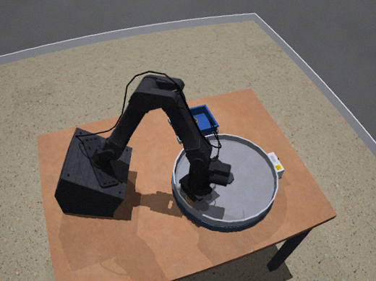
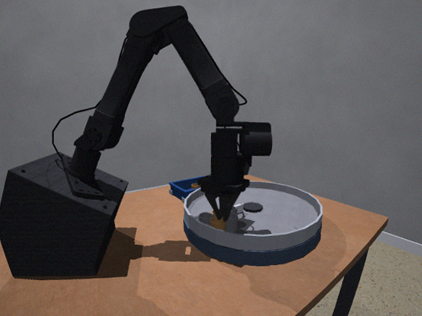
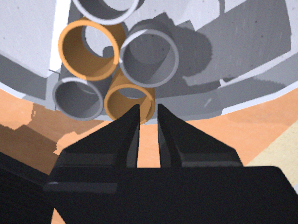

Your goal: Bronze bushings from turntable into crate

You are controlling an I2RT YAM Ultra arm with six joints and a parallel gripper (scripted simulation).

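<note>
My gripper (image 2: 221,219) (image 3: 148,111) points down inside the near-left rim of the turntable (image 1: 249,174) (image 2: 287,209). Its fingers are nearly together, a narrow gap between them, with nothing held. In the wrist view, a bronze bushing (image 3: 120,104) stands beside the left fingertip, which overlaps its opening. A second bronze bushing (image 3: 75,61) stands farther up-left. Three steel bushings (image 3: 150,59) (image 3: 77,101) (image 3: 102,5) stand around them in a tight cluster. The blue crate (image 1: 204,123) (image 2: 176,189) holds a bronze bushing (image 1: 195,120) (image 2: 195,186); the arm hides part of the crate.
The turntable has a raised grey rim and a dark disc (image 2: 253,207) at its middle. A white box with a yellow button (image 1: 275,165) sits against its far-right side. The black arm base (image 1: 92,176) (image 2: 58,226) stands on the left of the table. The crate lies behind the turntable.
</note>
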